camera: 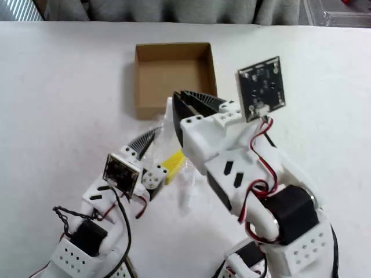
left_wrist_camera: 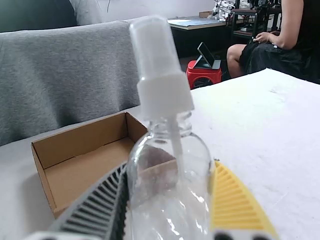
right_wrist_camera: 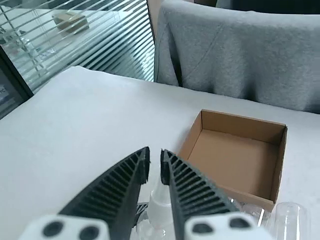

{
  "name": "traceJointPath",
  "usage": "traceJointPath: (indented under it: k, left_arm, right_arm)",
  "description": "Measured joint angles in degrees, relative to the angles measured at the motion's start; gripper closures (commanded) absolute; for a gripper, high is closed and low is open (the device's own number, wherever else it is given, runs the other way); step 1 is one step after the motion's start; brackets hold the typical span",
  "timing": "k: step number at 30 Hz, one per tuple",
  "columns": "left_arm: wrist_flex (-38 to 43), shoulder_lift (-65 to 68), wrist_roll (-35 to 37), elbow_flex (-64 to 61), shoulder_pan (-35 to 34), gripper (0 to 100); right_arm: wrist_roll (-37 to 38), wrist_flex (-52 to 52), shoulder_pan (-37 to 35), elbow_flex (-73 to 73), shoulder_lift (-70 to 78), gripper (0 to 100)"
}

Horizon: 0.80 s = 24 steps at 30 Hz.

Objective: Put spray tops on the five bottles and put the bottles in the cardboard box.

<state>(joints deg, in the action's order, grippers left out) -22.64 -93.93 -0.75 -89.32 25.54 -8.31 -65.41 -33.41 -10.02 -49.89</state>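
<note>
A clear bottle (left_wrist_camera: 170, 185) wearing a white spray top (left_wrist_camera: 160, 75) sits in my left gripper (left_wrist_camera: 167, 200), which is shut on it between a grey finger (left_wrist_camera: 97, 205) and a yellow one (left_wrist_camera: 235, 200). From above, that left gripper (camera: 159, 149) lies just in front of the cardboard box (camera: 174, 47). My right gripper (right_wrist_camera: 155, 155) has its black jaws all but together and hovers over the same spray top (right_wrist_camera: 159, 197), holding nothing. In the high view the right gripper (camera: 178, 96) is at the box's near edge. The box (right_wrist_camera: 240, 120) has nothing inside.
Another clear bottle (right_wrist_camera: 292, 215) without a top lies on the table by the box's near corner. Open white table (camera: 69, 87) stretches to the left and right of the box. A grey sofa back (left_wrist_camera: 60, 75) stands beyond the table.
</note>
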Motion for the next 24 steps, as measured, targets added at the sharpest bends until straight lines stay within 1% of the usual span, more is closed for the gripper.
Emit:
traceJointPath:
  k: [6,10,14,20,24]
  left_arm:
    - [0.00,0.00,0.00,0.00,-0.18,98]
    - [2.73,0.00,0.00,0.00,-3.08,98]
    - [5.71,0.00,0.00,0.00,-7.03,98]
    - [6.42,0.00,0.00,0.35,-9.49,98]
    - [6.42,3.87,0.00,5.10,-12.40,98]
  right_arm:
    - [0.00,-5.45,8.62,-2.20,-1.23,98.3]
    - [0.35,-5.63,15.82,-11.52,-1.23,98.3]
    - [0.79,-1.32,23.38,-23.74,-1.32,98.3]
    - [10.20,8.26,32.62,-39.30,-1.32,98.3]
    - [11.87,13.80,38.15,-45.27,-1.32,98.2]
